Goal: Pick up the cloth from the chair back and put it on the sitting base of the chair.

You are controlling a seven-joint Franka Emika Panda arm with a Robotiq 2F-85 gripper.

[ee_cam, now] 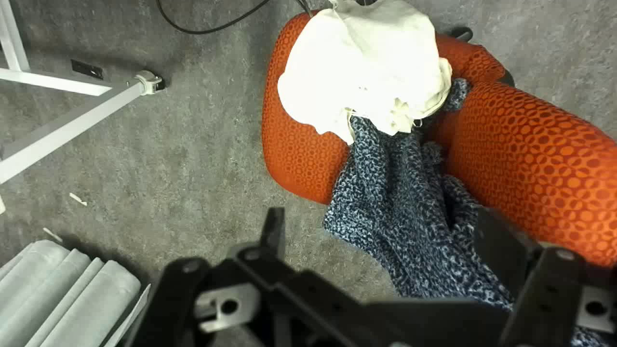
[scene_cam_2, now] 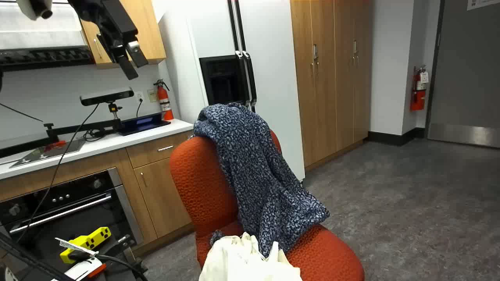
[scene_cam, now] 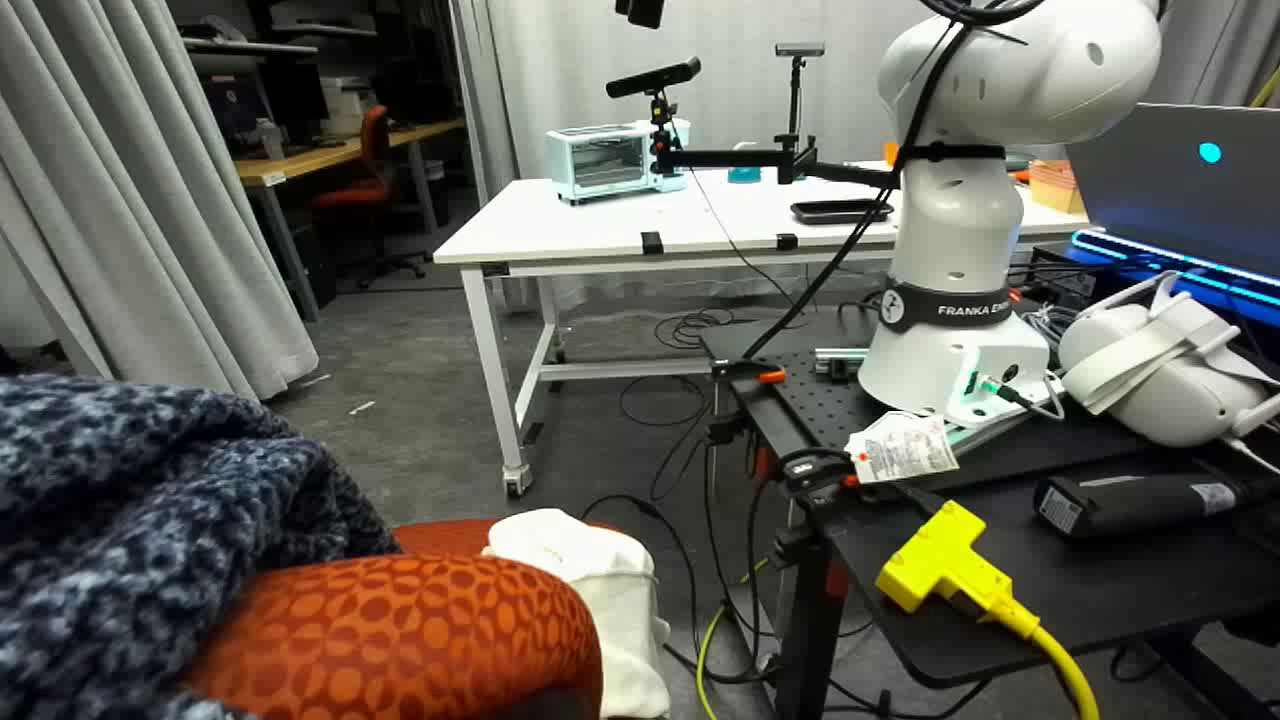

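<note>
The cloth is a dark blue and white speckled knit [scene_cam_2: 261, 175], which also shows in an exterior view [scene_cam: 150, 520] and the wrist view [ee_cam: 405, 212]. It hangs over the orange chair back [scene_cam_2: 199, 175] and drapes down onto the sitting base [scene_cam_2: 332, 253]. Its lower end rests on the seat and tucks behind or under a white cloth bag [scene_cam_2: 250, 261]. My gripper [scene_cam_2: 134, 66] is up in the air, above and apart from the chair back. In the wrist view, my gripper [ee_cam: 381, 217] has its fingers wide apart with nothing held; the cloth shows beyond them.
The white bag [ee_cam: 361, 72] covers part of the seat. A black cart [scene_cam: 850, 560] with a yellow power splitter [scene_cam: 945, 560] and cables stands beside the chair. A white table [scene_cam: 590, 230] and a camera on an arm [scene_cam_2: 107, 97] are near the robot.
</note>
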